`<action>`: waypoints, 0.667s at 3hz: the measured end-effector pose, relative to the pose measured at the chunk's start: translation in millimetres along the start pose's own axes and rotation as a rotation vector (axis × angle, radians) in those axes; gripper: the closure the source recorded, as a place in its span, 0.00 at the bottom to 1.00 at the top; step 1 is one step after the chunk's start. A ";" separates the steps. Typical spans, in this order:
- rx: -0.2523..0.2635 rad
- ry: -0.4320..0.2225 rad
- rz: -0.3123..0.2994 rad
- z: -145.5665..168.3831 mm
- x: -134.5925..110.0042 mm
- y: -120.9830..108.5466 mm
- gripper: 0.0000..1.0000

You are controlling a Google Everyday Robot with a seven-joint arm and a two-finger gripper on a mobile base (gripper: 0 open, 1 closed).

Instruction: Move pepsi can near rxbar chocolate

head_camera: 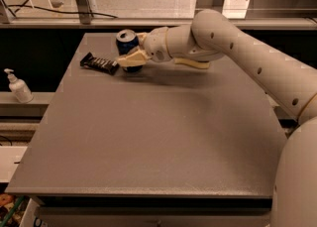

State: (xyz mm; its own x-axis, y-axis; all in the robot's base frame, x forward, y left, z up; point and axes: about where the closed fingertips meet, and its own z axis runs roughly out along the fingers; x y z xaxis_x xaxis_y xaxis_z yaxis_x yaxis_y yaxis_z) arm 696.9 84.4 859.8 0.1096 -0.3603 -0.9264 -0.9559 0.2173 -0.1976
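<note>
Grey table, far-left corner: gripper clamped round pepsi can, just right of rxbar chocolate. Pretty much there already. Best to set down upright, release gently, lift straight without bumping either.

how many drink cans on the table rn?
1. The pepsi can stands at the table's far left, held by the gripper, just right of the rxbar chocolate. The arm covers some far edge, so one could be hidden.
</note>
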 end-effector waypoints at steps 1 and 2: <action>0.000 0.000 0.000 0.0 -0.1 0.0 0.82; -0.003 -0.003 0.036 5.6 2.9 0.3 0.59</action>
State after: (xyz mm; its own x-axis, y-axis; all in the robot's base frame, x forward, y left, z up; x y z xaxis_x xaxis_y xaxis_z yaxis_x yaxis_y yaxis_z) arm 698.5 88.5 855.3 0.0761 -0.3499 -0.9337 -0.9600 0.2272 -0.1634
